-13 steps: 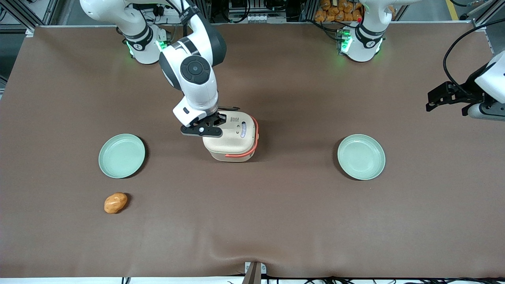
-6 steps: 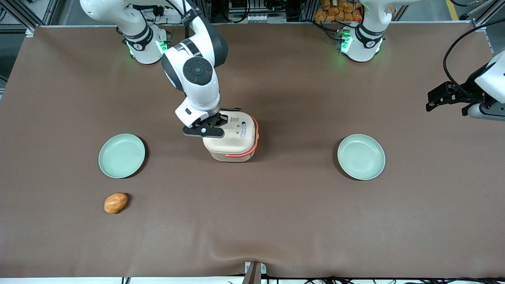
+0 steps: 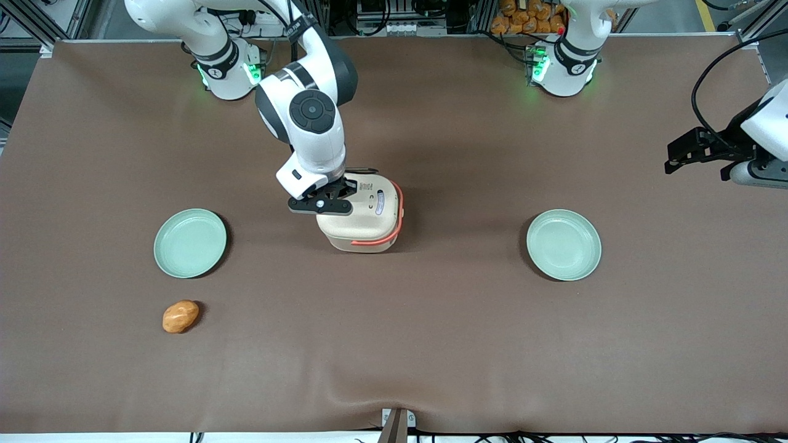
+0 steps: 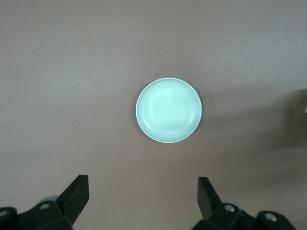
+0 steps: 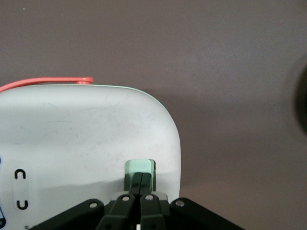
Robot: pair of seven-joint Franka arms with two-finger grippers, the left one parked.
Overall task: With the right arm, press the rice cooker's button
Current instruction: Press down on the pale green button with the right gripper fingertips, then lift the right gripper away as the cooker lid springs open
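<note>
The tool (image 3: 337, 198) sits over the rice cooker (image 3: 363, 215), fingertips together on its button (image 5: 139, 170).

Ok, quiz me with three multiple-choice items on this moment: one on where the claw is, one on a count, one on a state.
1. Where is the claw?
A. over a plate
B. at the pale green button on the rice cooker
C. beside the potato

2. How many green plates are on the table?
A. one
B. two
C. three

3. How are the claw's fingers?
A. wide open
B. shut together
C. shut on the orange handle

Answers: 1 B, the wrist view shows the fingertips at the button on the lid's edge. 2 B, one plate toward the working arm's end, another plate toward the parked arm's. 3 B, the fingers lie side by side with no gap.
</note>
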